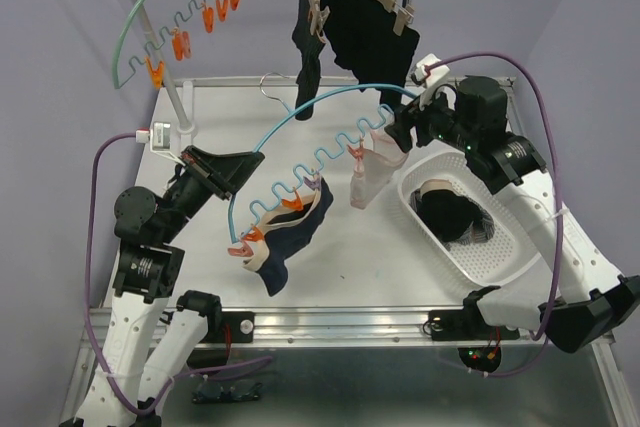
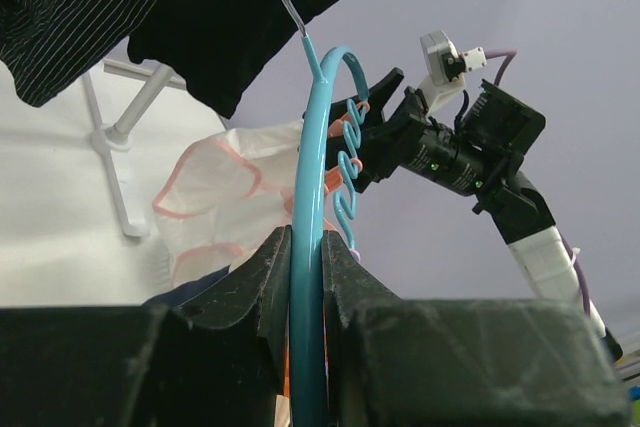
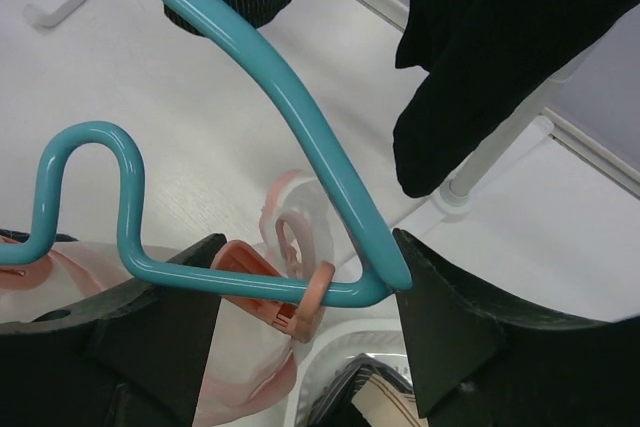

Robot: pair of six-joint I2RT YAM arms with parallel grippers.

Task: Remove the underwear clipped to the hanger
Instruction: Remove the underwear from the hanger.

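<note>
A teal hanger [image 1: 300, 112] is held up over the table, and my left gripper [image 1: 250, 160] is shut on its rod [image 2: 310, 197]. A pale pink-white underwear [image 1: 368, 179] hangs from the pink end clip [image 3: 265, 287]. A navy one with a beige waistband [image 1: 290, 237] hangs from orange clips lower down the hanger. My right gripper [image 1: 392, 132] is open at the hanger's far end. Its jaws straddle the pink clip and the hanger's bend [image 3: 390, 267], with the right fingertip against the bend. The pale cloth [image 3: 245, 372] droops below the clip.
A white basket [image 1: 500, 257] at the right holds black and checked garments [image 1: 447, 212]. Dark garments [image 1: 365, 27] hang on a wooden clip hanger at the back. A green hanger with orange clips [image 1: 180, 7] hangs on the rack pole [image 1: 150, 37] at the back left.
</note>
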